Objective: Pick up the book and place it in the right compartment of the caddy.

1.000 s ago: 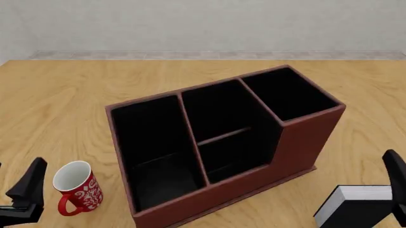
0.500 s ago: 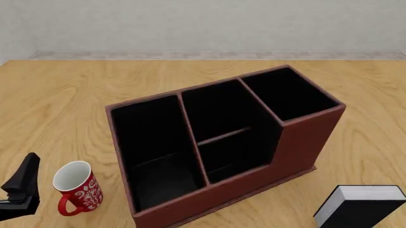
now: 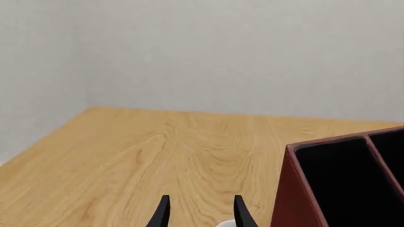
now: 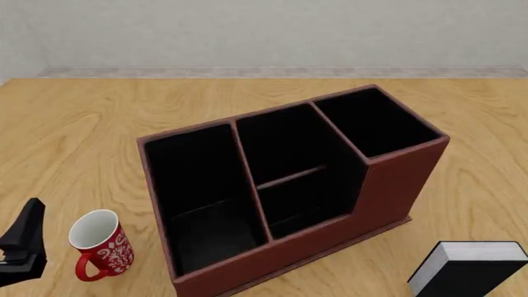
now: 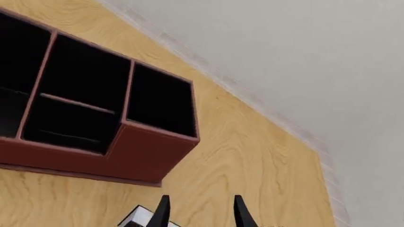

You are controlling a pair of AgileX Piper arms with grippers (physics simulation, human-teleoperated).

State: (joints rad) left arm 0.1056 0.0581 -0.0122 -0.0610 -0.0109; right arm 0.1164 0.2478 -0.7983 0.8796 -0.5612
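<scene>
The black book point(image 4: 462, 275) with white page edges lies on the table at the front right, apart from the caddy; a corner of it shows in the right wrist view point(image 5: 135, 218). The reddish-brown caddy point(image 4: 387, 185) stands mid-table, its narrow, tall-walled right compartment point(image 4: 375, 124) empty; the compartment also shows in the right wrist view point(image 5: 161, 101). My right gripper point(image 5: 200, 213) is open and empty, to the right of the book, and is out of the front view. My left gripper point(image 4: 23, 244) is at the front left; its fingers stand apart and empty in the left wrist view point(image 3: 202, 215).
A red mug point(image 4: 101, 250) with a white inside stands just right of my left gripper, to the left of the caddy's wide left section point(image 4: 198, 192). The caddy's left wall point(image 3: 294, 198) shows in the left wrist view. A grey wall point(image 4: 264, 31) bounds the table's far edge.
My right gripper, at the front view's right edge by the book a second ago, has left that view. My left gripper has shifted slightly left and up.
</scene>
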